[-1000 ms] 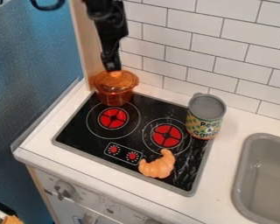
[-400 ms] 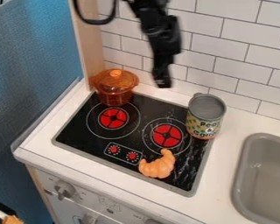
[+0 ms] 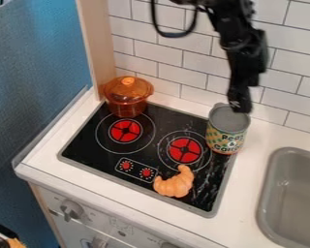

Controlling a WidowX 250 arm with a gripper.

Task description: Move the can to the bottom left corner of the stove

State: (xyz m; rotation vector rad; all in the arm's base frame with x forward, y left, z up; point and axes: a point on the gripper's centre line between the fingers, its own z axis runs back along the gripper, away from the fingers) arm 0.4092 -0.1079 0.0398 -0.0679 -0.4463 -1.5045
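The black gripper [image 3: 240, 105] hangs at the upper right, its tip over the top rim of the can. Whether it touches the can cannot be made out. The can [image 3: 224, 136], with a grey top and a green and yellow label, stands upright at the stove's back right corner. The black stove [image 3: 110, 152] has red burners and a grey rim, and its bottom left corner lies toward the counter's front left.
An orange lidded pot [image 3: 126, 97] stands at the stove's back left corner. A croissant [image 3: 175, 182] lies near the stove's front right. The grey sink [image 3: 269, 193] is at the right, and a tiled wall [image 3: 164, 38] rises behind.
The gripper has moved right along the back of the stove, from above the orange pot to above the can. The can, pot and croissant have stayed in place.
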